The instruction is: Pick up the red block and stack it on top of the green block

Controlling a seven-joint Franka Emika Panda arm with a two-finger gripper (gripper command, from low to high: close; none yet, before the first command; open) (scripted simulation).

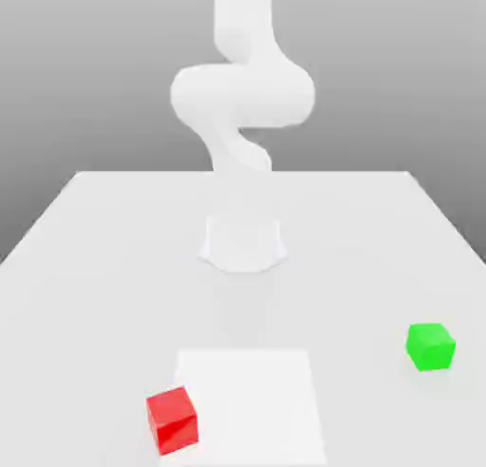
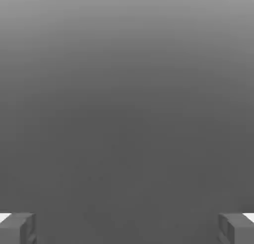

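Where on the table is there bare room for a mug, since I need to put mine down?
In the exterior view, the table is bare between the robot's base and the white square, and between that square and the green block. The crowded spot is the square's left edge, where the red block sits.

My jaws (image 2: 127,229) are wide open w/ nothing btwn them; behind, I get a plain grey bkgd, lighter along one edge, darker nr the jaws.
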